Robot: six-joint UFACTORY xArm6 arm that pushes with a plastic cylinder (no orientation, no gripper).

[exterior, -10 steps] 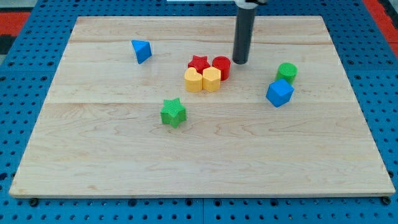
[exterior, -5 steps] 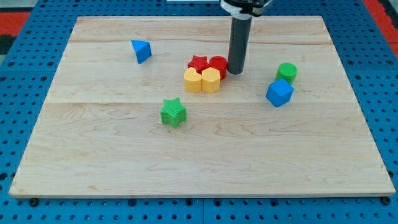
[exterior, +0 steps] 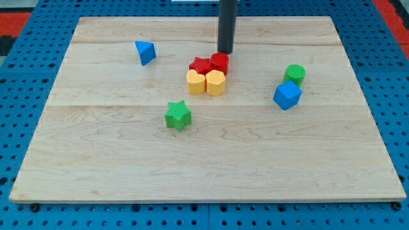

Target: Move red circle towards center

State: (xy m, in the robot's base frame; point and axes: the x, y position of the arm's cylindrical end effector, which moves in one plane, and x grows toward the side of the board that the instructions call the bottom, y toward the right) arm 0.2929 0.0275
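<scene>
The red circle (exterior: 220, 62) sits near the board's middle, a little toward the view's top. It touches the red star (exterior: 200, 65) on its left and the yellow hexagon (exterior: 215, 82) below it. A yellow heart (exterior: 195, 82) sits left of the hexagon. My tip (exterior: 225, 52) is just above the red circle, at its upper right edge, touching it or nearly so.
A blue triangle-shaped block (exterior: 146, 52) lies at the upper left. A green star (exterior: 177, 115) lies below the cluster. A green cylinder (exterior: 294, 73) and a blue cube (exterior: 287, 95) lie at the right. The wooden board (exterior: 204, 160) rests on a blue pegboard.
My tip moved from the red circle's right side to its upper edge. The red circle, red star and yellow blocks shifted slightly left.
</scene>
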